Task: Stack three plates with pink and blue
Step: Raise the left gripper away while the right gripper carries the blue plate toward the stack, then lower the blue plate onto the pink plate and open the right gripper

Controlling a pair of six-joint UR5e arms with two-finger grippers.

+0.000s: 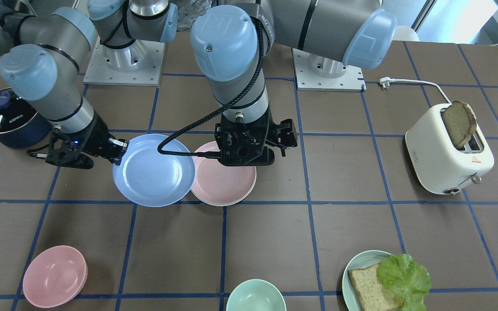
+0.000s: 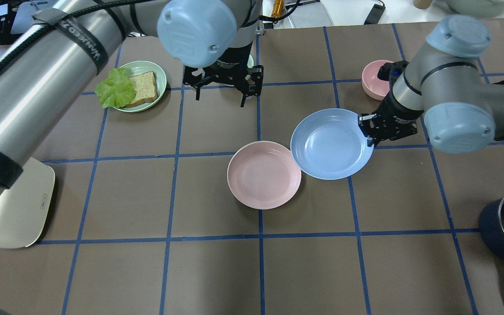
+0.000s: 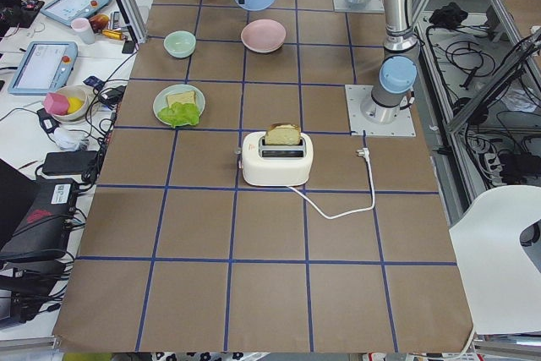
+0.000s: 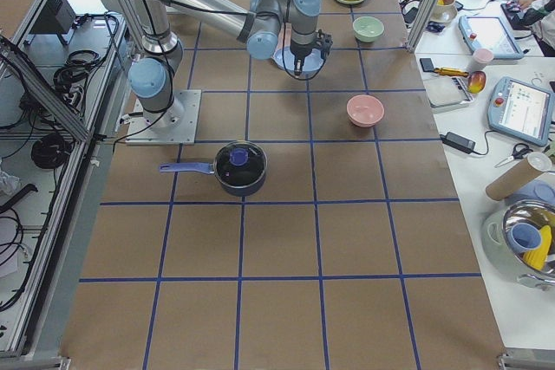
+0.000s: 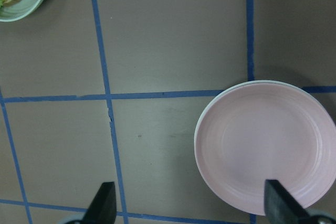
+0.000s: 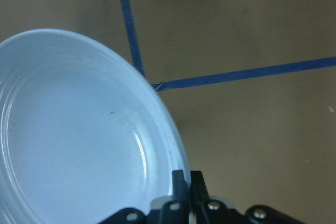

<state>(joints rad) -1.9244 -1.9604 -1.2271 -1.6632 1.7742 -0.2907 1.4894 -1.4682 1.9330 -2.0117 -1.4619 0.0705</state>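
My right gripper (image 2: pixel 367 131) is shut on the rim of the periwinkle blue plate (image 2: pixel 330 144), as the right wrist view shows with the gripper (image 6: pixel 188 182) on the plate (image 6: pixel 73 145). The blue plate (image 1: pixel 153 170) overlaps the edge of the pale pink plate (image 1: pixel 225 183). The pink plate (image 2: pixel 264 175) lies on the table. A white rim (image 5: pixel 236 87) shows under the pink plate (image 5: pixel 262 145), so it appears to sit on the cream-white plate. My left gripper (image 5: pixel 191 208) is open and empty, well above the table beside the pink plate.
A pink bowl (image 1: pixel 54 276) and a mint bowl (image 1: pixel 255 296) stand near the operators' edge. A mint plate with bread and lettuce (image 1: pixel 383 280) is by them. A white toaster (image 1: pixel 448 151) holds a bread slice. A dark pot (image 1: pixel 4 116) stands by my right arm.
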